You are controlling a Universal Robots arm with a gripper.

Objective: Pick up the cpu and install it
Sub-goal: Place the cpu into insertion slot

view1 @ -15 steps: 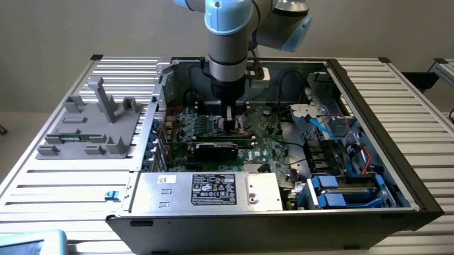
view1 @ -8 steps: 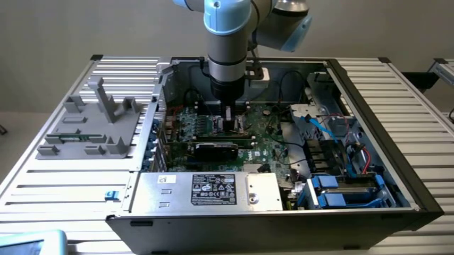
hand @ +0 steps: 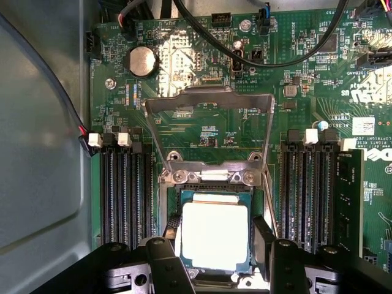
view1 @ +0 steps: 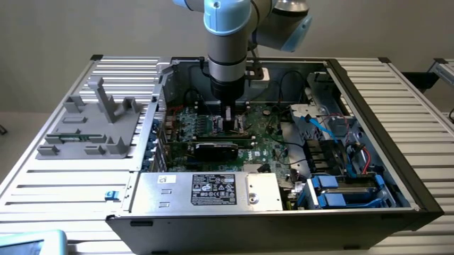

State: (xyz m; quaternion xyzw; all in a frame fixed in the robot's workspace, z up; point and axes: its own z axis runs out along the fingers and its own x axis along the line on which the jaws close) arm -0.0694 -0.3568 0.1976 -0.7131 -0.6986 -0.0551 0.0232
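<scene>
In the middle of the frame in the exterior view, the grey and light-blue robot arm [view1: 228, 48] reaches straight down into the open black computer case [view1: 397, 138]. Its claw [view1: 230, 125] is low over the green motherboard [view1: 273, 133], just above a black rectangular card [view1: 223, 146] in the picture. A grey metal power-supply box with a black label [view1: 212, 188] fills the lower middle of the case. At the left of the frame a grey plastic fixture [view1: 92, 127] rests on the slatted metal counter [view1: 64, 186].

In the wrist view the cpu [hand: 214, 236], a small flat square chip with a shiny silver-grey top and a thin green rim, lies within the dark square socket [hand: 170, 199]. The claw [hand: 215, 228] is clenched on the cpu, one black finger [hand: 264, 236] against each of two opposite edges. The socket's hinged bare-metal frame [hand: 208, 101] stands swung open over the motherboard [hand: 306, 92]. Rows of black memory slots [hand: 125, 190] run along both sides of the socket, and a round silver coin battery [hand: 141, 61] sits beyond the open frame.
</scene>
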